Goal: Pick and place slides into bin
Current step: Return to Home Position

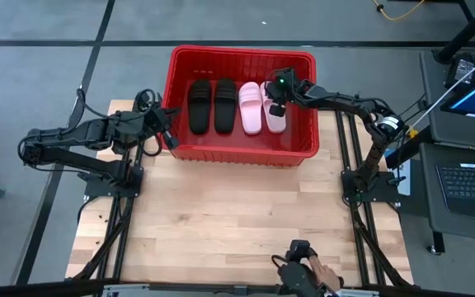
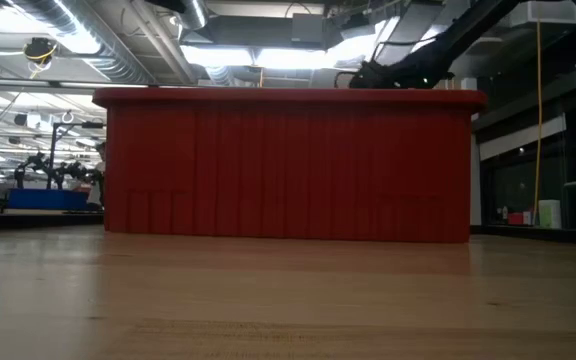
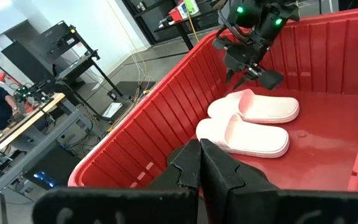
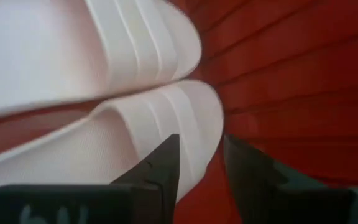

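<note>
We have the bin (image 1: 303,153) at upper centre of the high frame on the tabletop (image 1: 237,223). Four sandals lie flat in a row inside it, black slides (image 1: 224,106) on the left and pink slides (image 1: 251,109) on the right. The right hand (image 1: 276,106) hangs over the rightmost pink one near the bin's right end, fingers spread a little with nothing between them. The left hand (image 1: 169,132) sits outside the bin just beside its left wall, centre left of the frame, fingers pressed together and empty.
</note>
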